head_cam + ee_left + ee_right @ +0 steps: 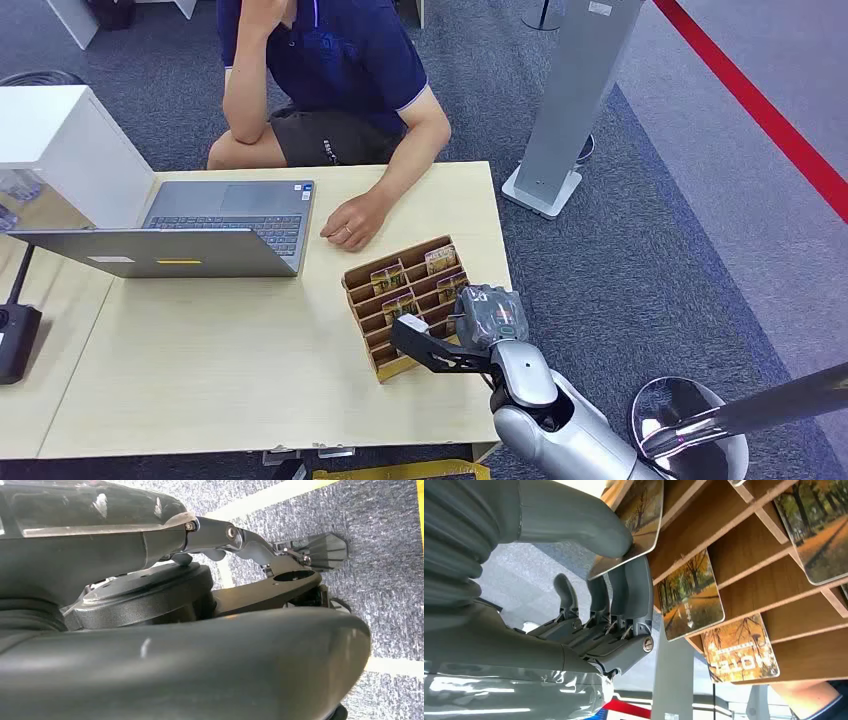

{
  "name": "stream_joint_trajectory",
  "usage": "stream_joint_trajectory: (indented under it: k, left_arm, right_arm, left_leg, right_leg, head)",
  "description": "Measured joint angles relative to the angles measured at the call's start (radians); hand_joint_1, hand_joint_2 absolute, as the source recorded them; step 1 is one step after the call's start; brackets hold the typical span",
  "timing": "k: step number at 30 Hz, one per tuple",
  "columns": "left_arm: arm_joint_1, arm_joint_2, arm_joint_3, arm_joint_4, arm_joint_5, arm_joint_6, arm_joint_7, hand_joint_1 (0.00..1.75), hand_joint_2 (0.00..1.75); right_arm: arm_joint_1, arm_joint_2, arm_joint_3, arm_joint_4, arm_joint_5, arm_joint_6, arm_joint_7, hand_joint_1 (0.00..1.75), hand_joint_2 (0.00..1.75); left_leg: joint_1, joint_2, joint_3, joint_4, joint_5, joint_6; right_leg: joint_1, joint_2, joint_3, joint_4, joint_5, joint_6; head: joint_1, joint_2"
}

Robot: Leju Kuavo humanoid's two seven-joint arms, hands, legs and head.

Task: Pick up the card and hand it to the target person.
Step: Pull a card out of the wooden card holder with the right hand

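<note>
right hand [589,605] pinches card [636,525] at wooden rack [400,300], table's near right | left hand: state cannot tell | person [330,70] seated far

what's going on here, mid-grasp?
Yes. The right robot hand is at the wooden card rack on the table, pinching one card between thumb and fingers; the card is still at the rack. Other cards sit in their slots. A person sits across the table, one hand resting beside a laptop. No handover yet. The left wrist view looks down at carpet and the robot's own body, so the left hand's state can't be judged.
</note>
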Motion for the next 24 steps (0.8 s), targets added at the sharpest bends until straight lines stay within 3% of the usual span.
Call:
stream_joint_trajectory:
  k: [24]
  left_arm:
    - [0.0,0.008,-0.002,0.0,0.003,-0.018,-0.003,0.0,0.0]
  right_arm:
    - [-0.004,0.0,0.001,0.001,-0.004,0.0,-0.01,1.41,1.75]
  left_leg:
    - [0.0,0.0,0.0,0.0,0.0,0.0]
  right_leg:
    - [0.0,0.0,0.0,0.0,0.0,0.0]
  head:
    - [0.0,0.0]
